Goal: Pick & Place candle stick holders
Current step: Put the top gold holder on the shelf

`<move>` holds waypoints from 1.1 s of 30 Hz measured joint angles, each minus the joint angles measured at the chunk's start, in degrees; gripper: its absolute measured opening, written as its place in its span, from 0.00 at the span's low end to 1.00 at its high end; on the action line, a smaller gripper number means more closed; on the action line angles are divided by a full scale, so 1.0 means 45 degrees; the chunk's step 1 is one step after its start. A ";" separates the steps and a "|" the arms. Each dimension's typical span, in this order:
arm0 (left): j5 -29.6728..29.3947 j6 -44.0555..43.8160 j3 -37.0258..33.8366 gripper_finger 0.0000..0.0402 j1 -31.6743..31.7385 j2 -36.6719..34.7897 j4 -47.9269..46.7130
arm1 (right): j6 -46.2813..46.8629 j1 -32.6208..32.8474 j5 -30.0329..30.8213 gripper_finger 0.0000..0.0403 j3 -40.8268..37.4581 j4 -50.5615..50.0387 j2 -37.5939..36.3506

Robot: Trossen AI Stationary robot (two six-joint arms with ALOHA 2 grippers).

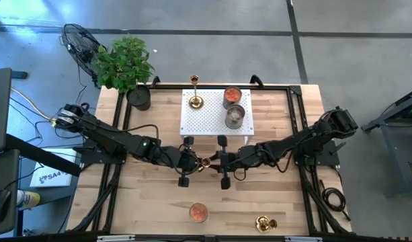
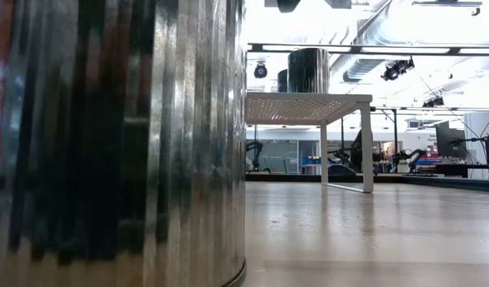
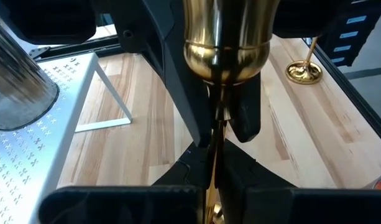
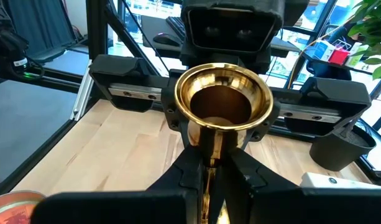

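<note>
a: two dark grippers are meeting at mid-table, left gripper (image 1: pixel 192 163) and right gripper (image 1: pixel 218 162) facing each other, both sharing one shiny gold-brass candle stick holder (image 1: pixel 206 162), which is hanging between them just in front of the white perforated metal stand (image 1: pixel 216 115).

b: which way is it lying?

a: its long axis is running across the line between the arms, its flared cup (image 4: pixel 225 99) toward the right wrist camera, so neither arm is nearer.

b: and the fingers?

a: both pairs are pressing nearly together, pinching the thin brass stem (image 3: pixel 216 134). a handover appears to be under way; one grip would need releasing first.
</note>
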 joint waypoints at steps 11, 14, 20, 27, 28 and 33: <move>0.0000 -0.0030 0.0000 0.02 0.0005 0.0000 -0.0088 | 0.0664 0.0015 -0.0024 0.28 -0.0005 -0.0209 0.0000; 0.0000 -0.0030 0.0000 0.02 0.0005 0.0000 -0.0148 | 0.0853 0.0015 0.0013 0.34 -0.0005 -0.0263 0.0000; 0.0005 -0.0058 0.0000 0.02 0.0000 0.0000 -0.0172 | 0.0939 0.0203 0.0225 0.50 -0.0005 -0.0490 0.0000; 0.0009 -0.0055 0.0000 0.02 0.0000 -0.0021 -0.0201 | 0.1080 0.0660 0.2012 0.66 -0.0010 -0.0771 0.0000; 0.0006 -0.0055 0.0000 0.02 0.0000 -0.0083 -0.0247 | 0.1161 0.0732 0.2484 0.67 -0.0010 -0.0825 0.0000; -0.1975 -0.0253 0.0006 0.02 -0.0010 -0.0776 -0.0600 | 0.0859 0.1168 0.4146 0.69 -0.0015 -0.1136 -0.0005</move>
